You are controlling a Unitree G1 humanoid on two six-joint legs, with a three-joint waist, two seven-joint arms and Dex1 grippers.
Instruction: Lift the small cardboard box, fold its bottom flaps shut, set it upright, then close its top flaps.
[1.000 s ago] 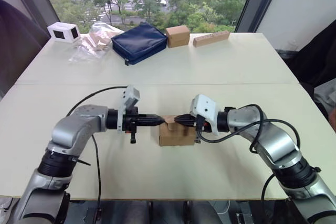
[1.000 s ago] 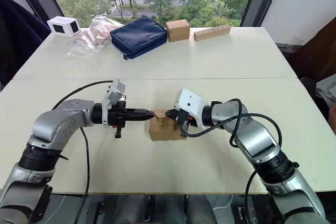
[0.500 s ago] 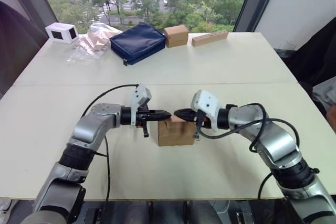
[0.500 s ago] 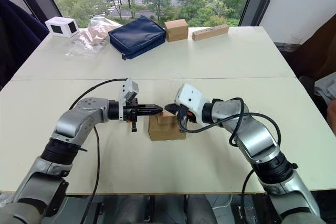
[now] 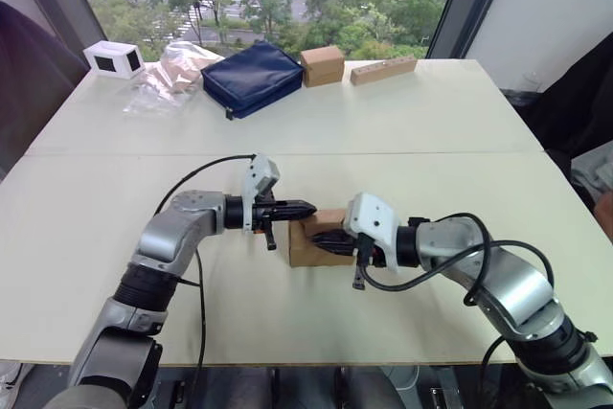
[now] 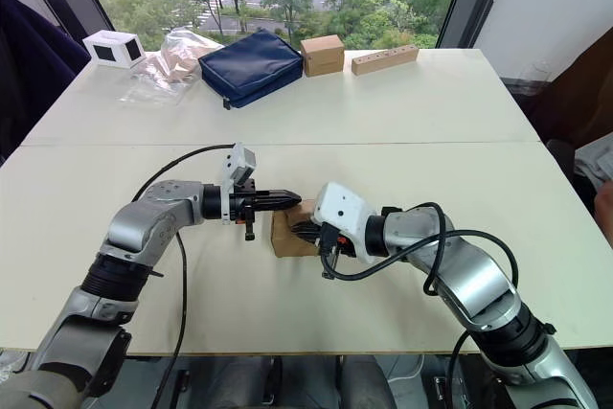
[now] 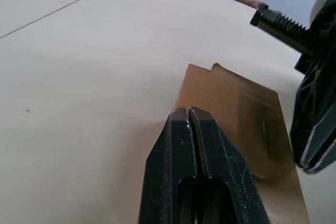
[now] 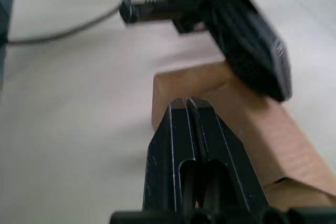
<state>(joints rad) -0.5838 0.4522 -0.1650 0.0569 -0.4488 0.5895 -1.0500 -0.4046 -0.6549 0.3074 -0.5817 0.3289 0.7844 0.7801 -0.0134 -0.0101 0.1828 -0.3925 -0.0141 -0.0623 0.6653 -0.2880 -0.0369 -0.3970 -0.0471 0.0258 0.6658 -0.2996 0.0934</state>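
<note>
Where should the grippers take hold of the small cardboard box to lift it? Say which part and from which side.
Probably the small cardboard box by its two short ends, left gripper and right gripper pressing in from opposite sides: it stands nearly as high as the fingers, both grippers are shut, leaving the flaps free.
</note>
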